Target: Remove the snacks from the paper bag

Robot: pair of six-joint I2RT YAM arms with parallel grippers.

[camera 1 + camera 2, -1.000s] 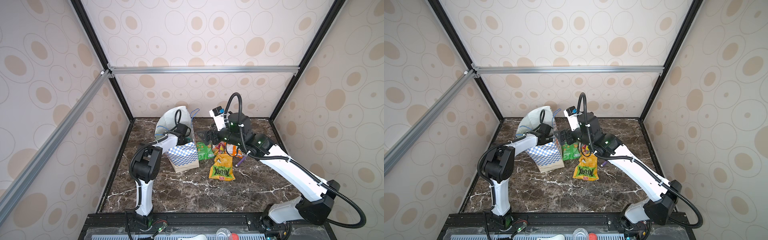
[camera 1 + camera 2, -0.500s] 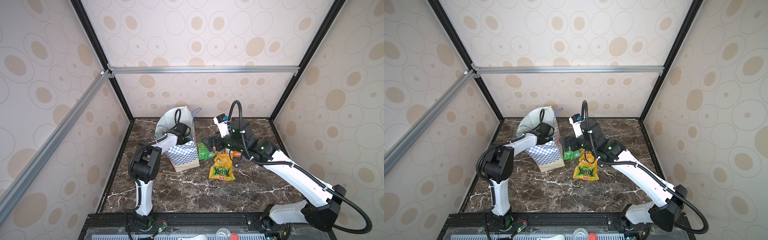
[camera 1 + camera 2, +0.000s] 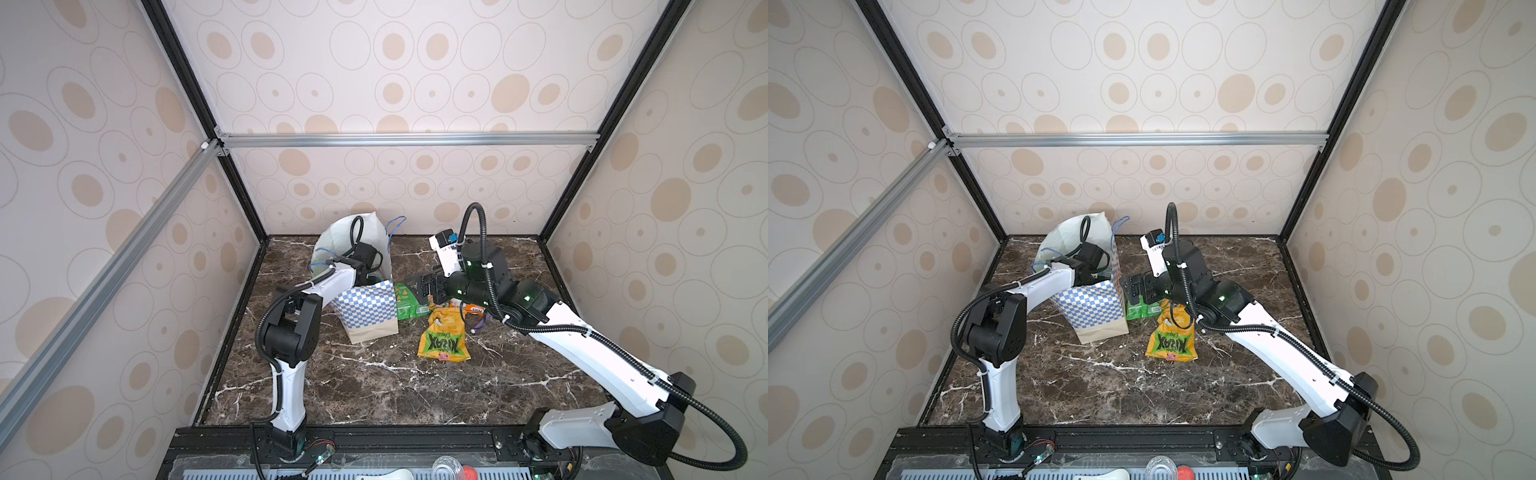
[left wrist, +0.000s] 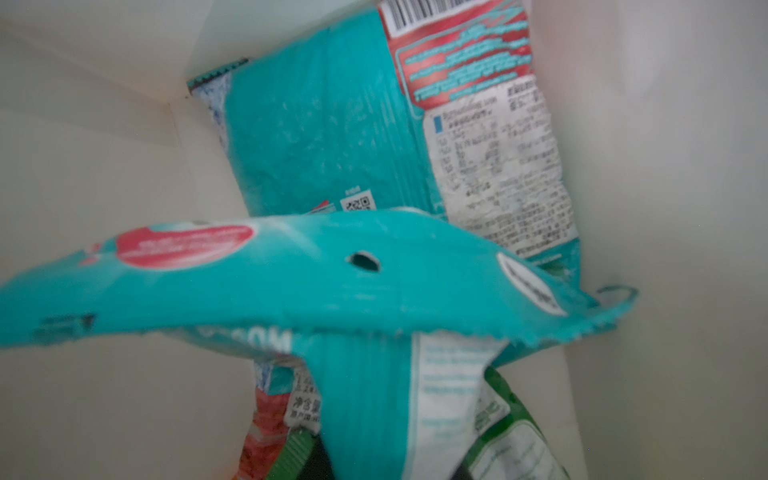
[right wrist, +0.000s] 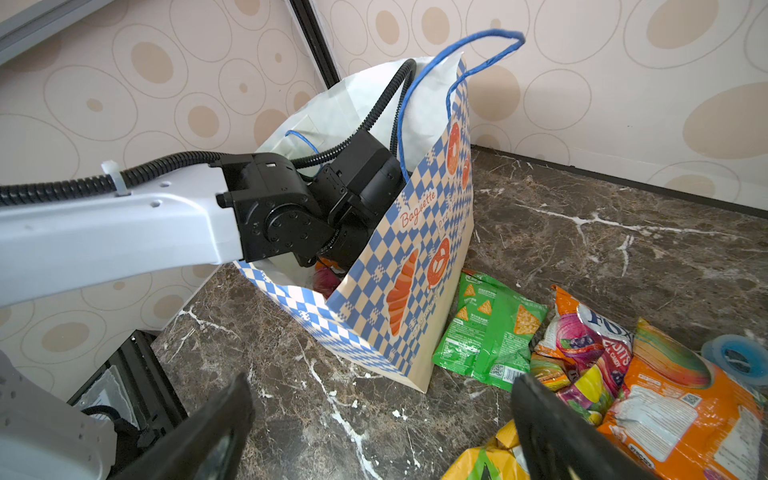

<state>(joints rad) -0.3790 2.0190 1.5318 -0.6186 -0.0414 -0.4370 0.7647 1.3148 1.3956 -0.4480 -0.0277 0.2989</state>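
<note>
Tall blue-checkered white paper bag (image 3: pixel 365 309) stands far-left on marble table (image 3: pixel 374 386). Right arm has dropped beside it; right tool (image 5: pixel 382 399) spread wide, empty. Left tool buried in bag, gripping a teal packet. 2 crinkly teal foil snacks (image 4: pixel 316 282) remain inside; extraction probably next.

Bent teal packet (image 4: pixel 374 282) nearest, second teal packet (image 4: pixel 316 124) behind, green packet (image 4: pixel 503 395) beside it, inside paper bag (image 4: pixel 104 166).

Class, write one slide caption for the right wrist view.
Left arm reaches into the blue-checkered paper bag; green foil snack packet and orange foil packet lie outside.
</note>
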